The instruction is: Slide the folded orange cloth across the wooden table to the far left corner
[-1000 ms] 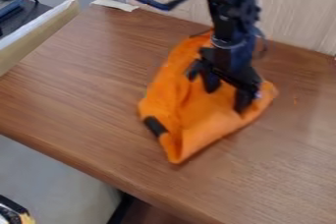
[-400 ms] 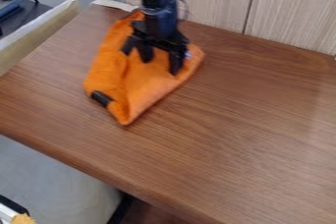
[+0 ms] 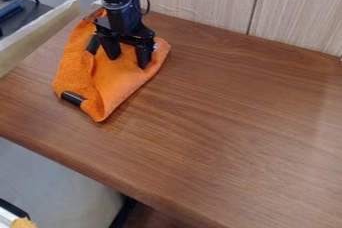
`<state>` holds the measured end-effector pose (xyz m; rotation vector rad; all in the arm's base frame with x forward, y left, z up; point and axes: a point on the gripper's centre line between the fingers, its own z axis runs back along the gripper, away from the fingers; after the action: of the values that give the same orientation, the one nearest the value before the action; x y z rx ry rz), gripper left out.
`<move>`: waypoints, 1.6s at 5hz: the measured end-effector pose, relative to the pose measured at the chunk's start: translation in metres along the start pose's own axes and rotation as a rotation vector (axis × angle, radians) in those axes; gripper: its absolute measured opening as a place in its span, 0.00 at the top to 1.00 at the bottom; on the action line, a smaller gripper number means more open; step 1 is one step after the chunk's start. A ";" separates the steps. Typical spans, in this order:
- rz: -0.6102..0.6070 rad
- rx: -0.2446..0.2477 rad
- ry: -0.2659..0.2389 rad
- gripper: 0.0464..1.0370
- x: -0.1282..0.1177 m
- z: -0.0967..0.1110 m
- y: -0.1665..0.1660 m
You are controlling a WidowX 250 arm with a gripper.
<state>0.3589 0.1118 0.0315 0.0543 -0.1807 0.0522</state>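
Toward the upper left of the table, the gripper (image 3: 127, 58) points down onto an orange cloth (image 3: 120, 79). Its fingers stand apart, with orange fabric showing between them, and their tips press on or touch the cloth's upper part. The cloth lies rumpled, a fold running down its left half to a pointed lower corner. A black piece (image 3: 72, 98) sits at the cloth's lower left edge. No fabric is pinched between the fingers.
The brown wooden table (image 3: 220, 122) meets a pale wood-grain wall (image 3: 200, 2) at the back. A light-edged board (image 3: 40, 34) stands along the left side, close to the cloth. Dark items lie beyond it.
The gripper has moved left and a little toward the back. The orange cloth and its black piece have slid along with it, keeping nearly the same shape.
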 end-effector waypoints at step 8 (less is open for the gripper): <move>-0.059 -0.051 -0.115 0.04 0.008 0.083 -0.024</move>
<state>0.3538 0.0831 0.1133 0.0121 -0.2953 -0.0145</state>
